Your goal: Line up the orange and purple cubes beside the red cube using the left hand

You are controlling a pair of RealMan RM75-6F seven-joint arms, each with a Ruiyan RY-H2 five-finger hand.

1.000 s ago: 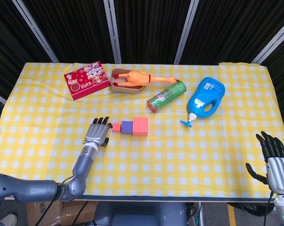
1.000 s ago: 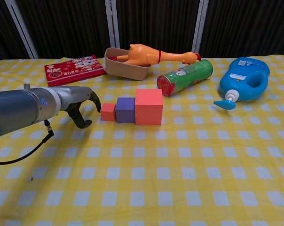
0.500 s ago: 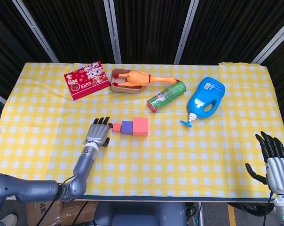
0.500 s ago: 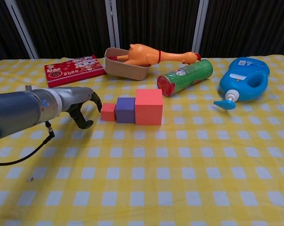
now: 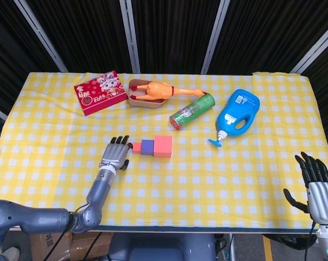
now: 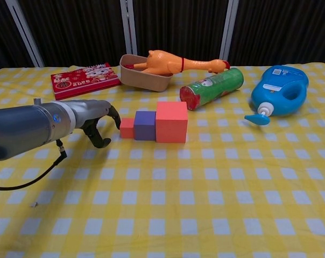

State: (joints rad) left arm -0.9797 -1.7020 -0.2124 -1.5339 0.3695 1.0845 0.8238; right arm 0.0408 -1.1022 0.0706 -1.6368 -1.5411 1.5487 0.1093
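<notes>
The small orange cube (image 5: 136,146) (image 6: 127,128), the purple cube (image 5: 147,147) (image 6: 145,125) and the larger red cube (image 5: 163,145) (image 6: 171,121) stand in one row, side against side, near the table's middle. My left hand (image 5: 115,154) (image 6: 100,123) lies just left of the orange cube. Its fingers are curved and apart and hold nothing, and one fingertip (image 6: 118,120) sits at the cube's left face. Beyond the table's front right corner, my right hand (image 5: 317,185) hangs with spread fingers, holding nothing.
A red booklet (image 5: 100,91) (image 6: 84,79) lies at the back left. Behind the cubes are a tan tray (image 5: 136,100) (image 6: 146,80) holding a rubber chicken (image 5: 161,89) (image 6: 176,62), a green can (image 5: 192,110) (image 6: 212,87) on its side and a blue bottle (image 5: 238,115) (image 6: 278,90).
My left hand has slid to the right up against the orange cube. The orange cube has shifted slightly right, tight against the purple one. The right hand has not moved.
</notes>
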